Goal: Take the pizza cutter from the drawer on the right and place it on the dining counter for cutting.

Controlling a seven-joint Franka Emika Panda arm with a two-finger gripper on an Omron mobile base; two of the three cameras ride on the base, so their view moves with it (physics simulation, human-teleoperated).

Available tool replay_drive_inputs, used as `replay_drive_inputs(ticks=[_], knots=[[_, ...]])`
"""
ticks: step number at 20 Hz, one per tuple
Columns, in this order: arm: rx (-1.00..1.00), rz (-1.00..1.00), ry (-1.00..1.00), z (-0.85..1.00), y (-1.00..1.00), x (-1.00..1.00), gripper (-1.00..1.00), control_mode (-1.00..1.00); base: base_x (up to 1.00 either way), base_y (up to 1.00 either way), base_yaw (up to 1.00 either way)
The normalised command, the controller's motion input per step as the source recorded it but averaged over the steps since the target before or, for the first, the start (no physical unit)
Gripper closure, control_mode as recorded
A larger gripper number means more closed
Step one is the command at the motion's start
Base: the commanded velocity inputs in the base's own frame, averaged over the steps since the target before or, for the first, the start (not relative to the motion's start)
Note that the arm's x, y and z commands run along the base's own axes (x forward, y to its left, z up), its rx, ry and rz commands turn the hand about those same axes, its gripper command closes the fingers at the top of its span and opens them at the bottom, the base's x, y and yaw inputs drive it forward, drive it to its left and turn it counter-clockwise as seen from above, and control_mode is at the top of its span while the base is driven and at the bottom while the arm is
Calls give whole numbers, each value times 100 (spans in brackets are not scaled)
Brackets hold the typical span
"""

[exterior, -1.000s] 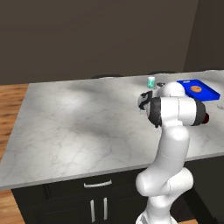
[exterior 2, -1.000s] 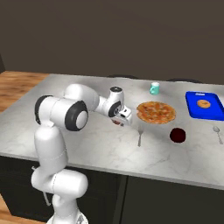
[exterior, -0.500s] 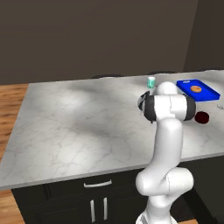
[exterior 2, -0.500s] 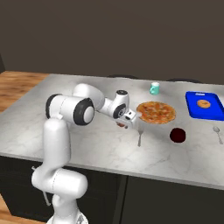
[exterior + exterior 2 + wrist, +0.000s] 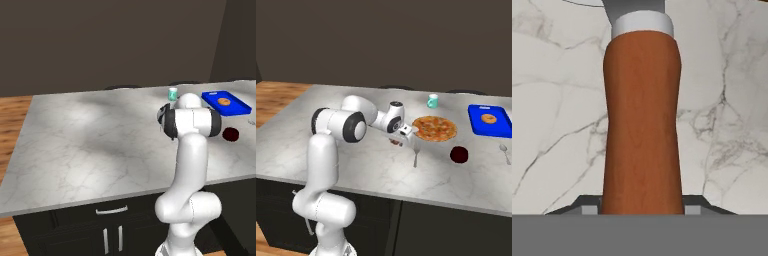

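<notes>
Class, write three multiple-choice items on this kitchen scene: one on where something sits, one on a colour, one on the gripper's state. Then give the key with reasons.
1. Where is the pizza?
A. on the dining counter
B. in the blue tray
C. on the floor

2. What colour is the pizza cutter handle?
A. black
B. reddish-brown
C. green

3. The gripper is
A. open over the mug
B. shut on the pizza cutter
C. open and bare

Key: 1 A, it lies on the marble; 2 B, hand view shows wood; 3 B, handle sits between the fingers.
</notes>
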Motion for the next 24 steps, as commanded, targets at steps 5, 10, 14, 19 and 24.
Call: replay_drive_inputs(ticks=[5,10,14,19,24], knots=[[0,0,0,0,0,0,-100,-100,0,0,0],[0,0,2,2,0,0,-100,-100,0,0,0],[0,0,2,56,1,-5,-100,-100,0,0,0],[0,0,1,97,1,-24,-100,-100,0,0,0],[-1,0,0,97,4,-48,-100,-100,0,0,0]])
